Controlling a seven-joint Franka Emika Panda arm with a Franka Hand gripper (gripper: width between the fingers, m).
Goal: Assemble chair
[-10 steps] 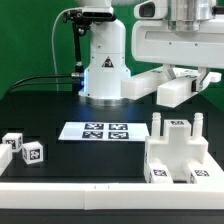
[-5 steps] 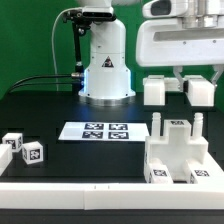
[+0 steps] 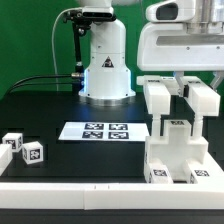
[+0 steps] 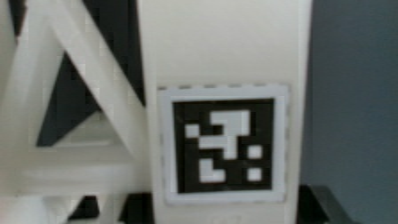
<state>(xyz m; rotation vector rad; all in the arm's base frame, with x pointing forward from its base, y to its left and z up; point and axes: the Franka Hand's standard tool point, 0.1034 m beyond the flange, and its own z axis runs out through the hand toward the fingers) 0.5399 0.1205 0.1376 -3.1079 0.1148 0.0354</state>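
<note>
Gripper (image 3: 181,88) part-closed, clamping white chair piece (image 3: 157,100) | its two blocks hang level, just above half-built chair (image 3: 176,152) | next move, I'd judge: straight down.

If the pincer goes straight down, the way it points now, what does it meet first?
The pincer holds a white chair part that hangs below it. That part would probably meet the partly built chair underneath first, though depth is unclear in the exterior view.

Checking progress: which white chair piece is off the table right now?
The raised piece in the pincer, over the built block; both small cubes sit on the table.
</note>
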